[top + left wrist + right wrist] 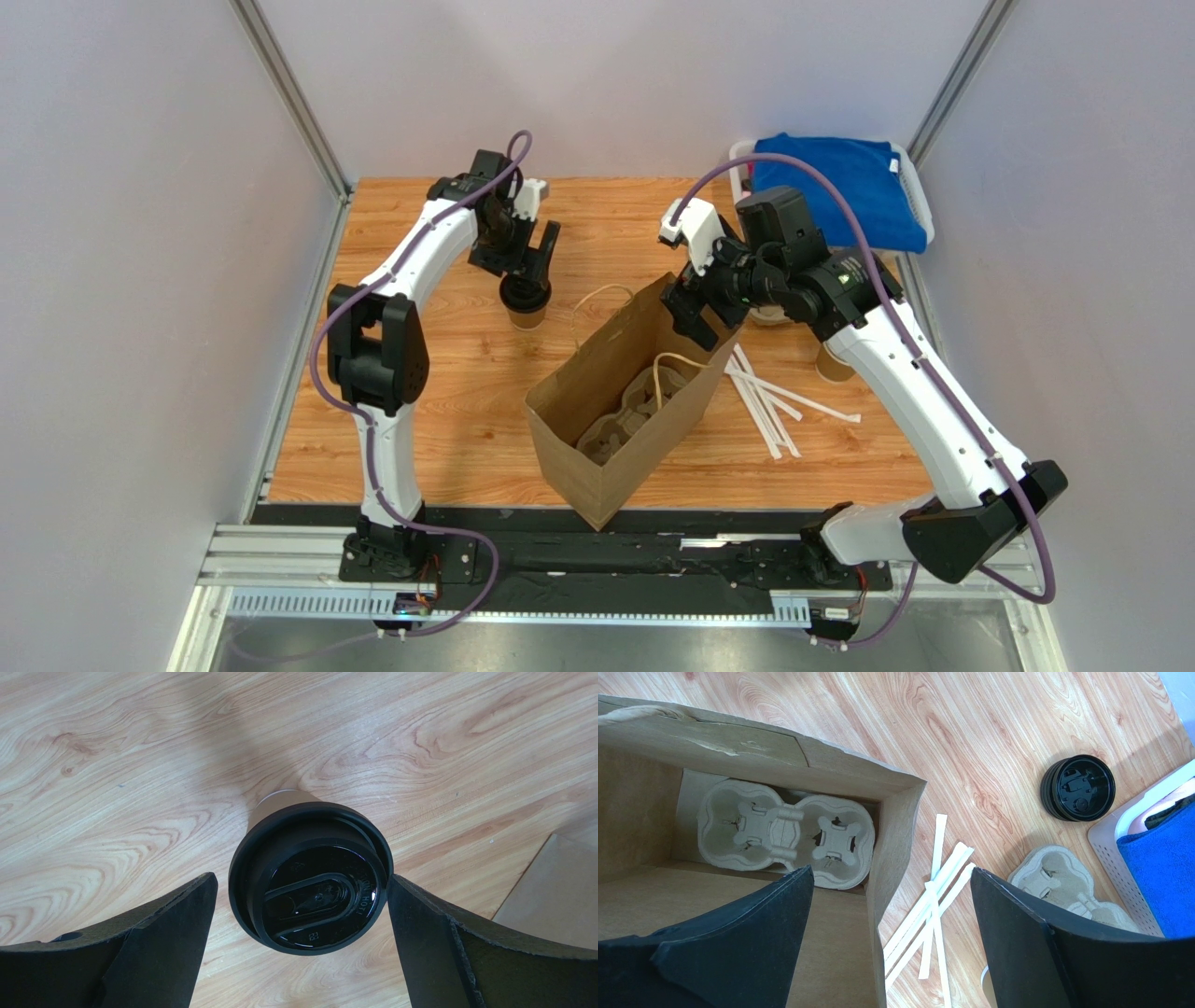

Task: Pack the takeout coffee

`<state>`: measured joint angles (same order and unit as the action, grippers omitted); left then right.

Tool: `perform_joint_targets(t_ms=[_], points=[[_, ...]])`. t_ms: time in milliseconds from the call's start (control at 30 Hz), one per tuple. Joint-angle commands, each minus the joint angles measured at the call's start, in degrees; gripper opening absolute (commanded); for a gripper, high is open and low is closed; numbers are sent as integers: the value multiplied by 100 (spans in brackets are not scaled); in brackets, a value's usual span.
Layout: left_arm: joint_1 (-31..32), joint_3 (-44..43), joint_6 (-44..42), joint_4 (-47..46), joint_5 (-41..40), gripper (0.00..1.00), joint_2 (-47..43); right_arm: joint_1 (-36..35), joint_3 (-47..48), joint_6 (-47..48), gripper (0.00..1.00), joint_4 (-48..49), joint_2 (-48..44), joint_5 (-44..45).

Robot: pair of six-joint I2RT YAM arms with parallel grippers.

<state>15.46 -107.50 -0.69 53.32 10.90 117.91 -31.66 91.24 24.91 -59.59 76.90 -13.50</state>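
The takeout coffee (309, 882), a small brown paper cup with a round black lid, stands upright on the wooden table at the back left (528, 303). My left gripper (300, 882) hangs over it, open, one finger either side of the lid; a gap shows on the left, and the right finger (421, 924) sits close against the rim. The brown paper bag (631, 406) stands open mid-table with a pulp cup carrier (787, 836) on its floor. My right gripper (891, 875) is open and straddles the bag's right wall (896, 847) without holding it.
White wrapped straws (934, 896) lie right of the bag. Beyond them are a loose black lid (1078, 787), a second pulp carrier (1067, 882) and a brown cup (835, 367). A white basket (1109, 847) with a blue cloth (842, 182) sits at the back right.
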Motion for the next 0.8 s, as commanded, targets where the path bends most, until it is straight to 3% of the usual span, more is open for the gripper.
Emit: perform_joint_targets(t_ms=[0,767], points=[[-79,-51,192,-23,62,99,-136,19,236,49,89,27,26,58],[-202,221,262,-50,519,99,-207,20,263,23,90,18,88,58]])
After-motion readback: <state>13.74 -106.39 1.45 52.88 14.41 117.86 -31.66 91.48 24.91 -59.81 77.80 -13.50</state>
